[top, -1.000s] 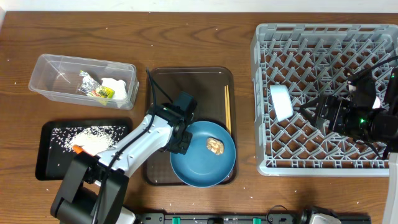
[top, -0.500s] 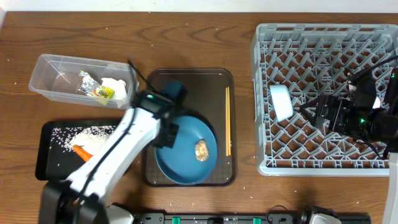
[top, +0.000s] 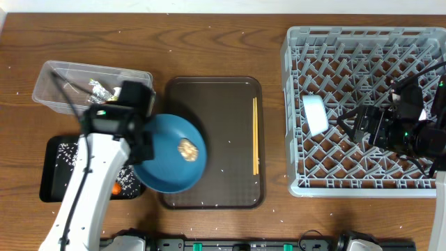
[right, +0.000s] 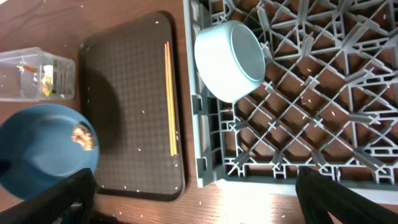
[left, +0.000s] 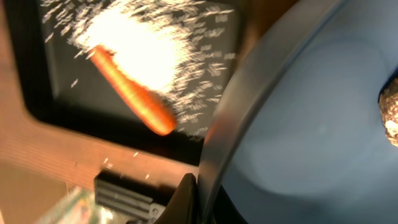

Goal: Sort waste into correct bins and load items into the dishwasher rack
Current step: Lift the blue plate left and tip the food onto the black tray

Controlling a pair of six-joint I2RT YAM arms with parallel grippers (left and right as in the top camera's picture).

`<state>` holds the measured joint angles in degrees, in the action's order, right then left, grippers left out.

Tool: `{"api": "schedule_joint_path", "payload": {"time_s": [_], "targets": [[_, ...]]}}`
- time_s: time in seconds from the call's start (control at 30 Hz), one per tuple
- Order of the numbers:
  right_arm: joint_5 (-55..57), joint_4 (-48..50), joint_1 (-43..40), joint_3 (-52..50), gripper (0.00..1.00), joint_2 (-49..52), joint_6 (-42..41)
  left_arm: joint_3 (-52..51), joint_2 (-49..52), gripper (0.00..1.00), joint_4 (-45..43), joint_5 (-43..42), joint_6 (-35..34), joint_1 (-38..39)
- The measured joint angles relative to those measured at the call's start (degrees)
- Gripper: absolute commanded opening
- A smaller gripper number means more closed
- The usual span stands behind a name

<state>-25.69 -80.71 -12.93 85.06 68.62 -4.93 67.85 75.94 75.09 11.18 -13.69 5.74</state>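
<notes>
Waste lies in two bins, both left of the brown serving tray (top: 223, 111). Up-left of that tray stands the clear tub (top: 52, 84) with the crumpled silvery wrapper (top: 96, 86) in it. The left arm covers the tub's right end, so anything else inside cannot be made out. Down-left of the serving tray sits the black tray (top: 56, 185), holding scattered white rice (top: 67, 151) and the orange carrot (left: 132, 92), which lies slantwise among the grains.

The left hand (top: 141, 136) is clamped on the left rim of the blue plate (top: 164, 164); one finger (left: 186, 198) shows pressed against the rim. From overhead the plate covers the serving tray's left edge and the black tray's right end. The golden-brown morsel (top: 187, 148) rests on the plate, a little right of its middle.

Near the serving tray's right edge the pair of chopsticks (top: 255, 136) lies lengthwise, the two sticks side by side. A few white grains dot the tray, and more are scattered over the bench (top: 209, 42).

Right of the serving tray, just apart from it, stands the grey dishwasher rack (top: 293, 70). The light blue cup (top: 315, 115) lies on its side in the part of the rack nearest the tray, mouth turned away from the tray. Further right, the right hand (top: 350, 125) hangs over the rack with its fingers spread wide, holding nothing.
</notes>
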Motion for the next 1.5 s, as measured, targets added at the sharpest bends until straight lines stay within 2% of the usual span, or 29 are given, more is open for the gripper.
{"api": "schedule_joint_path", "payload": {"time_s": [0.27, 0.47, 0.73, 1.1, 1.2, 1.5], "targets": [[0.0, 0.66, 0.0, 0.0, 0.96, 0.0, 0.0, 0.0, -2.82, 0.06, 3.67, 5.86, -2.56, -12.26], [0.0, 1.44, 0.0, 0.0, 0.97, 0.0, 0.0, 0.0, -2.84, 0.06, 4.02, 10.56, -4.24, -17.53], [0.0, 2.97, 0.0, 0.0, 0.97, 0.0, 0.0, 0.0, -2.82, 0.06, 5.99, 20.13, -5.84, -18.51], [0.0, 5.22, 0.0, 0.0, 0.98, 0.0, 0.0, 0.0, -2.82, 0.06, 5.14, 38.23, -5.81, -18.49], [0.0, 5.33, 0.0, 0.0, 0.98, 0.0, 0.0, 0.0, -2.82, 0.06, 2.73, 43.28, -4.0, -18.51], [0.0, 5.33, 0.0, 0.0, 0.98, 0.0, 0.0, 0.0, -2.6, 0.06, -6.03, 52.65, 8.0, -18.21]]}}
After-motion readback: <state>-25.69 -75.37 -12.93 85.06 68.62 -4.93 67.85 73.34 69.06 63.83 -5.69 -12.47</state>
